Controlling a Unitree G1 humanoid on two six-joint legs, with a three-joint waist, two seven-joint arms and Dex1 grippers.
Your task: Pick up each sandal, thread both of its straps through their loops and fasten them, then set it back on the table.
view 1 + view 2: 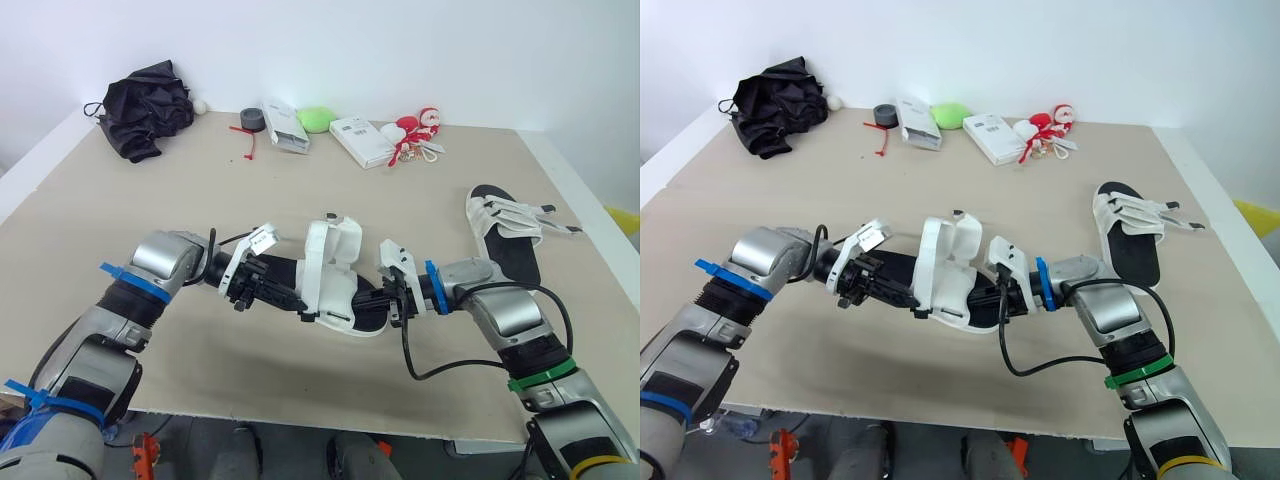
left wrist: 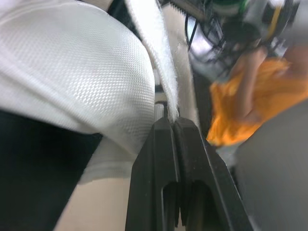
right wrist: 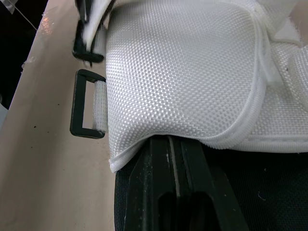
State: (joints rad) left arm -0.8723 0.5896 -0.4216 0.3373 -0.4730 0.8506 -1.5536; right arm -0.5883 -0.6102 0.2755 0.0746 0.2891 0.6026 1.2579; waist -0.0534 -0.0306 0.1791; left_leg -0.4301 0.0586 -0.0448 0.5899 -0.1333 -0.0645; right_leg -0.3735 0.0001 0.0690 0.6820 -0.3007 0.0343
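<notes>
left hand [image 2: 169, 121] pinched shut on the white woven strap [image 2: 153, 43] of the black-soled white fabric sandal [image 1: 335, 285], which sits mid-front over the beige desk [image 1: 100, 210]. Strap looks soft and floppy and the sole light, so grab the strap tip (target: the rigid black plastic loop [image 3: 82, 103]). right hand [image 3: 174, 140] has its fingers together under the upper; grip unclear. The second matching sandal [image 1: 505, 235] lies far right.

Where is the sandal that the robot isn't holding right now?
In the head views, the free sandal lies flat on the table on the robot's right, beyond the right gripper, near the table's right edge.
</notes>
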